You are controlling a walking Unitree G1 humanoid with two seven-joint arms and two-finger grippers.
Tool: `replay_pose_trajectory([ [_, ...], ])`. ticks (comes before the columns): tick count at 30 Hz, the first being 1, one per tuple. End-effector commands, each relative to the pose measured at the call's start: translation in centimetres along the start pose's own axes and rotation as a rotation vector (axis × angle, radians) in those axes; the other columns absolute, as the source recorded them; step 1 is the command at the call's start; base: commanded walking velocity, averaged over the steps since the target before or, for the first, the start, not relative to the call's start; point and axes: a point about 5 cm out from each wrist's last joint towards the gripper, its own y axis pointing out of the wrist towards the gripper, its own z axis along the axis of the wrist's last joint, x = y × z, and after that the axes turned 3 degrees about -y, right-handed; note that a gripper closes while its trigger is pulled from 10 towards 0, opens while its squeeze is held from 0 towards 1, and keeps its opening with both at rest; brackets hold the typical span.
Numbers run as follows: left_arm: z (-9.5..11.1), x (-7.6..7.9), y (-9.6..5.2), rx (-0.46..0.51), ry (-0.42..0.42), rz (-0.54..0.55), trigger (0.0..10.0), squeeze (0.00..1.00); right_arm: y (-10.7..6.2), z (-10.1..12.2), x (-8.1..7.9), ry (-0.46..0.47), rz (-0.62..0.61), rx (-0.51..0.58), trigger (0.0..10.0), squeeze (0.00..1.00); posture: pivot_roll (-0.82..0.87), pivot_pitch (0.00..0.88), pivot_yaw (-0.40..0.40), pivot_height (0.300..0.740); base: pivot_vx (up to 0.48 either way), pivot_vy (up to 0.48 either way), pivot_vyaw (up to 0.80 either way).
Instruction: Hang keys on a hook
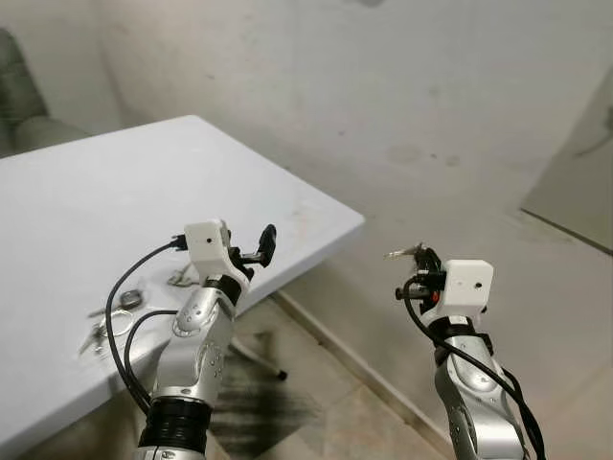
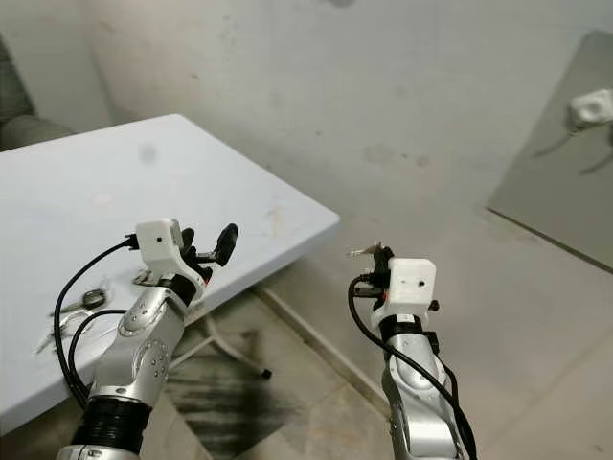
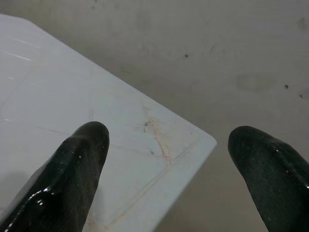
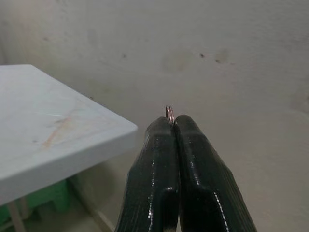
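R gripper [image 4: 173,121] pinched tight on key ring [image 4: 169,113], held off the table [image 1: 115,192] near the wall; more keys [image 1: 115,311] lie on the tabletop. L gripper [image 3: 166,145] fingers apart, idle. Step: carry. Next: approach hook [image 2: 591,107] on the far-right panel, ring presented clear of fingertips.

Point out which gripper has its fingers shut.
The right gripper: its fingers pinch a small key ring. The left gripper is spread open over the white table.

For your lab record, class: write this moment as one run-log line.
right gripper: shut on small metal key ring, off table | left gripper: open, over white table corner | loose keys: on table
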Motion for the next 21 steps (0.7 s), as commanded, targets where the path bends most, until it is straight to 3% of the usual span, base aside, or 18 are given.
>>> replay_pose_trajectory([
  [1,0.25,0.15,0.24,-0.002,0.007,-0.001,10.0,0.0,0.16,0.22,0.21,0.002,-0.015,0.007,10.0,0.0,-0.06,0.0,-0.033,0.74,0.0,0.0,-0.74],
  [21,0.33,0.36,0.22,-0.007,0.032,-0.034,10.0,0.0,0.35,0.29,0.01,0.006,-0.015,0.009,10.0,0.0,-0.06,0.0,-0.031,0.74,0.0,0.0,-0.74],
])
